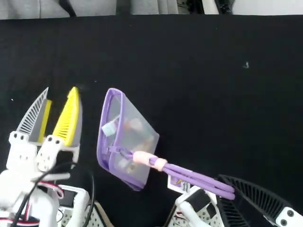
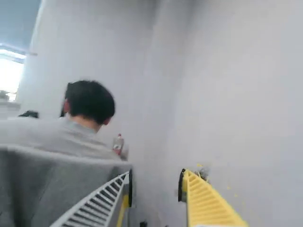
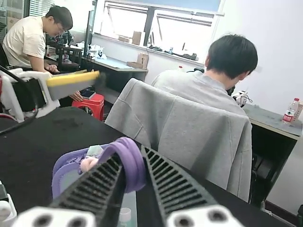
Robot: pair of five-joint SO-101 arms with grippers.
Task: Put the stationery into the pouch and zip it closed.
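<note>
Black ribbed fingers of your right end effector (image 3: 133,158) are clamped on the purple strap (image 1: 189,176), near its free end. The strap runs straight past a pink bead (image 1: 142,157) to the clear pouch (image 1: 125,137), which lies on the dark worktop (image 1: 213,94) between the two arms. Small stationery pieces (image 1: 135,127) show through its wall, so loading looks done. You cannot tell whether the zip along the purple rim is shut.

Your left end effector (image 1: 60,94) sits just beside the pouch, yellow and white fingers apart, nothing between them.

Judgement: zipping is the step in hand. Pin the rim with the left first, then pull along the zip line, low and steady. A sideways tug would likely drag the whole pouch.
</note>
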